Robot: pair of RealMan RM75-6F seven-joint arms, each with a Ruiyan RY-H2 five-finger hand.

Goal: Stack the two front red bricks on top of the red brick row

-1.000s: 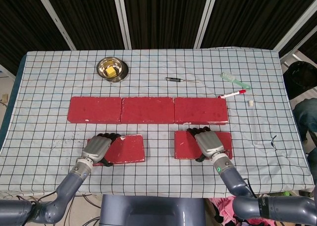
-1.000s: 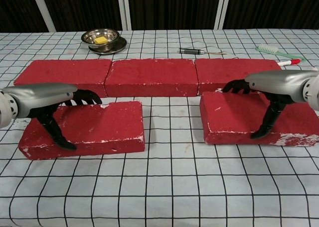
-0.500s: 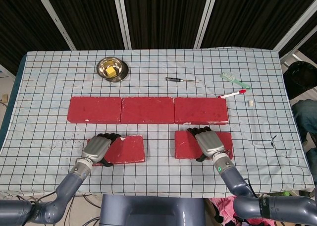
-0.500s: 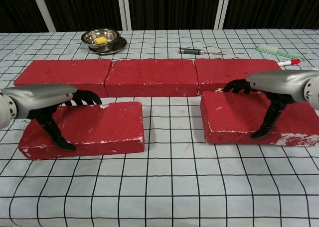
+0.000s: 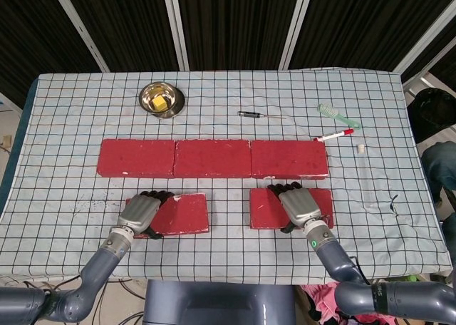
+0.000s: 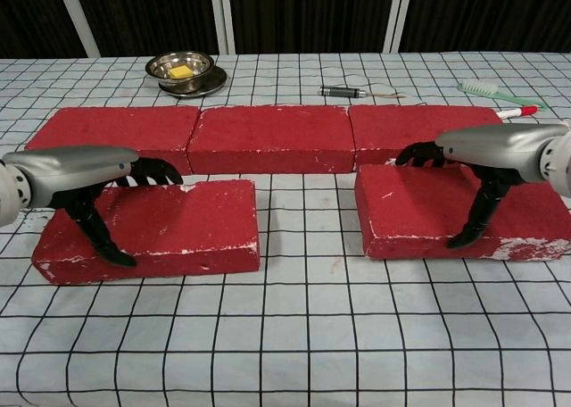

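Left hand [image 6: 85, 179] astride left front brick [image 6: 152, 230], right hand [image 6: 486, 161] astride right front brick [image 6: 428, 212].

Surface: the surface [image 5: 78, 104] wears a white cloth with a dark grid.
Back row: three red bricks [image 5: 212, 158] lie end to end, touching (one straight line).
Front: left red brick [image 5: 182, 213] and right red brick [image 5: 267, 206], well apart.
Far side: steel bowl [image 5: 162, 98] holding something yellow, a dark pen-like tool [image 5: 254, 115], green brush [image 5: 337, 115], red-capped marker [image 5: 335, 135].
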